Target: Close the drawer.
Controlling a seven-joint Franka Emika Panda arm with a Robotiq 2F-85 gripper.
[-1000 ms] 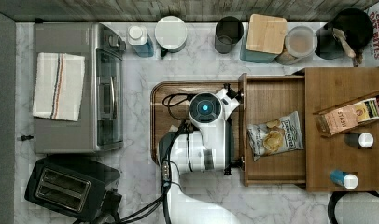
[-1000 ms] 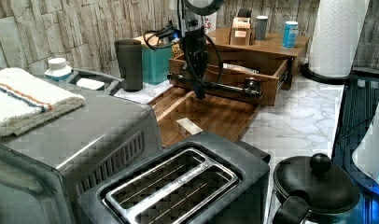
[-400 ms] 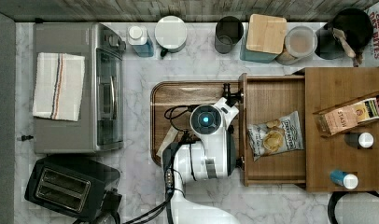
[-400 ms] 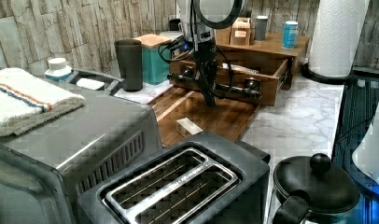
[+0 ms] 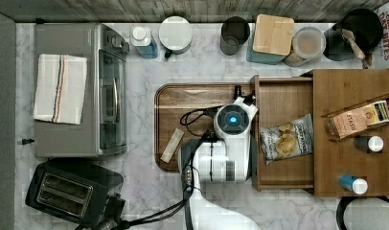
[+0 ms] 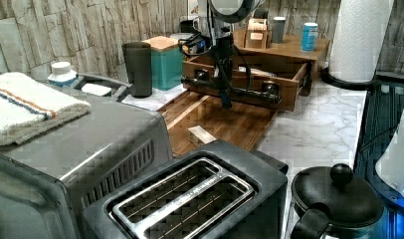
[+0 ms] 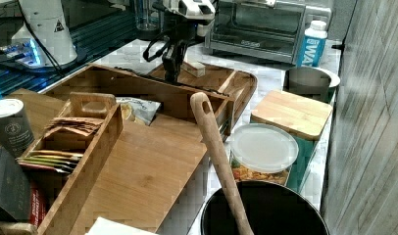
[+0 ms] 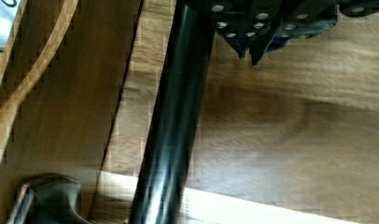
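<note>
Drawer (image 5: 283,103) stands pulled out over the wooden tray (image 5: 192,103), chip bag (image 5: 284,139) inside; pincer (image 8: 247,49) pressed together just beside the black handle bar (image 8: 173,116); approach step, push inward next.

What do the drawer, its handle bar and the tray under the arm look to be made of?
The drawer looks like medium-brown wood with a matte finish: grain shows on its floor and walls. Its handle bar is black and glossy with a long highlight, probably painted metal, though plastic is possible. The tray looks like darker wood with visible grain and lighter streaks.
</note>
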